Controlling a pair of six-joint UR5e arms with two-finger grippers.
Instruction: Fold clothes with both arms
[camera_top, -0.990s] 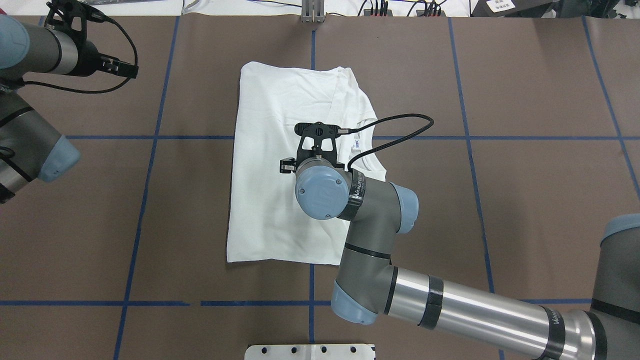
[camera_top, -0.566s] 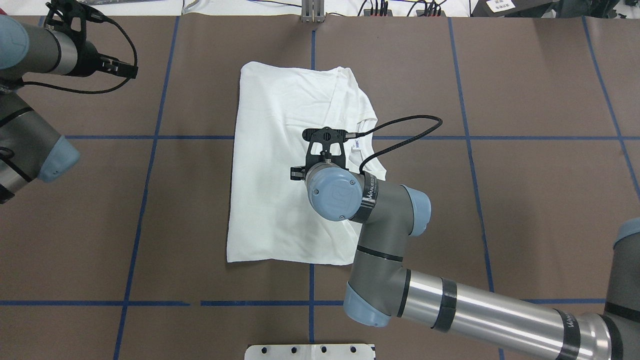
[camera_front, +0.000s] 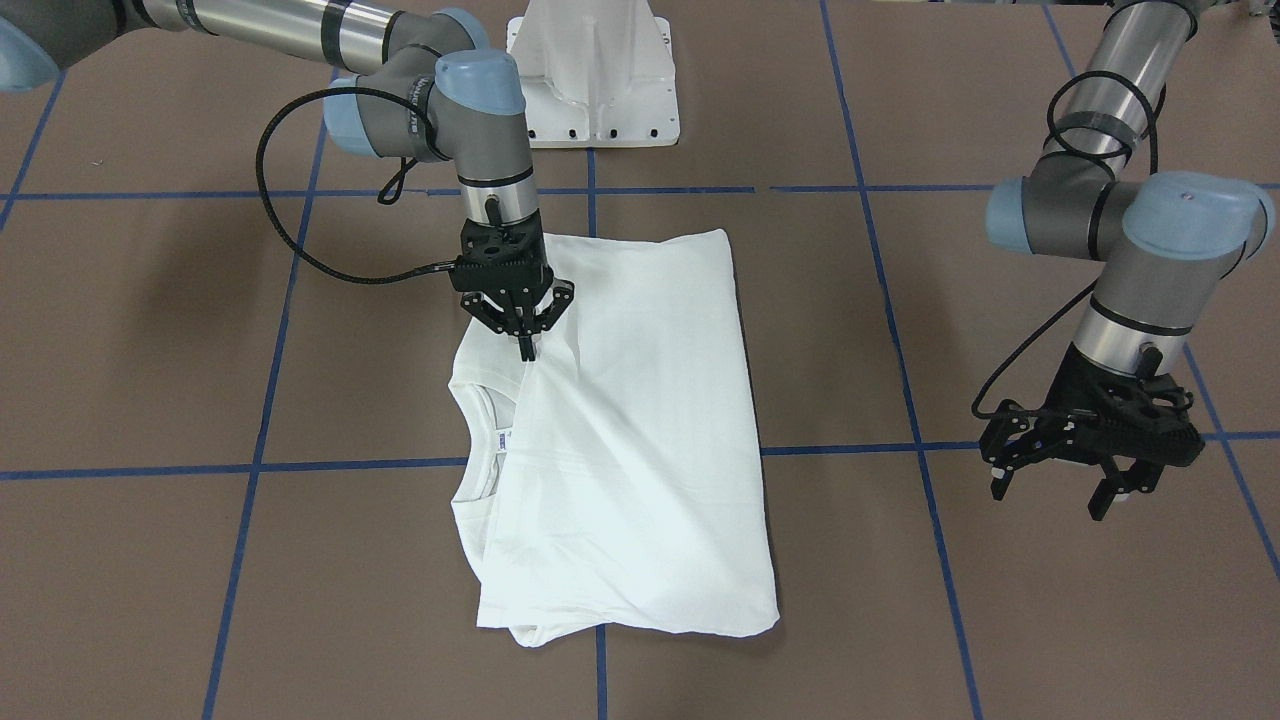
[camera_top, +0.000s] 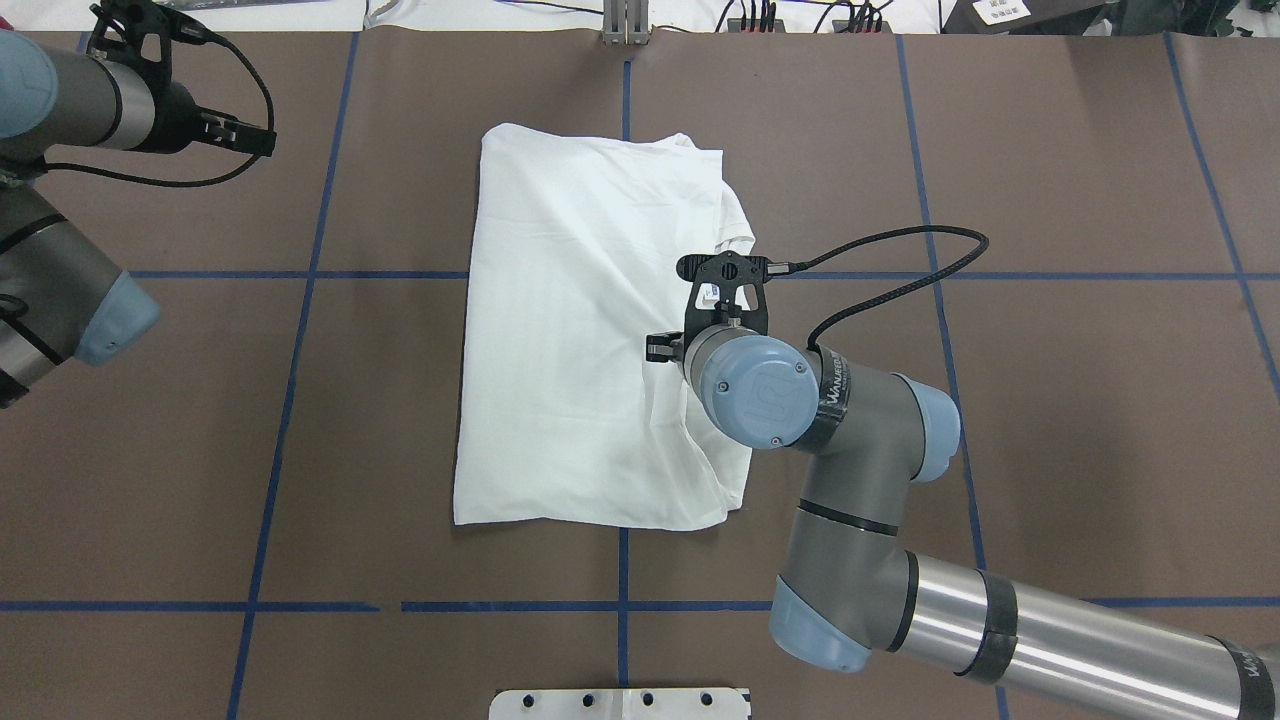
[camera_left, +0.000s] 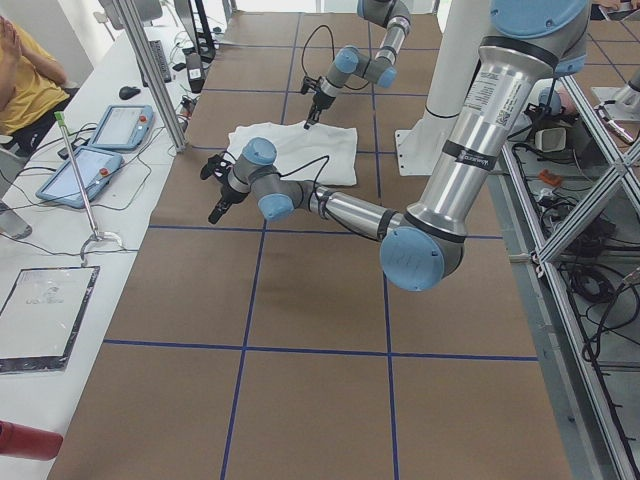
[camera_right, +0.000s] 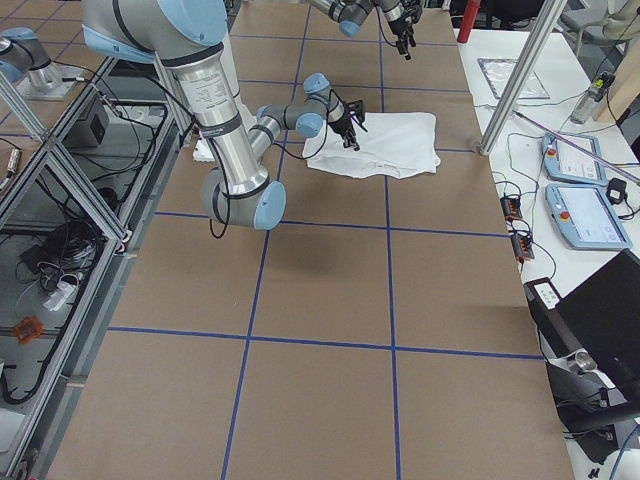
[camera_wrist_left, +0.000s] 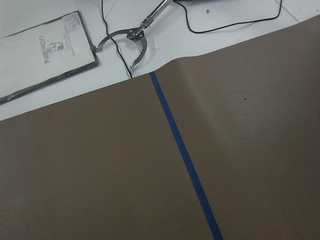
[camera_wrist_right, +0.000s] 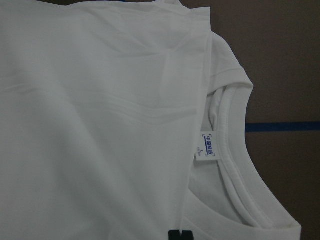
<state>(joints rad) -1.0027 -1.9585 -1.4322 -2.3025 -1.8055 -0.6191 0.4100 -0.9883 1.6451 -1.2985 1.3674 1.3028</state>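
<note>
Right claw (camera_front: 525, 346) pinching top layer of shirt (camera_front: 640, 450), pulled farther right, left claw (camera_front: 1058, 490) spread, unmoved.

Table top: matte brown covering (camera_top: 1080, 400), gridded with blue tape lines (camera_top: 1100, 275). The white side bench (camera_left: 40, 250) carries a blue-edged touchscreen pendant (camera_left: 122, 127), with a second pendant (camera_left: 80, 172) just beside it. Also on the bench: a grey-framed flat sheet (camera_wrist_left: 45, 55) and long metal tongs (camera_wrist_left: 135, 37) at the sheet's edge. A red cylinder (camera_left: 25, 440) lies at the bench's near end. A person in a yellow top (camera_left: 25, 70) is at the far end.
</note>
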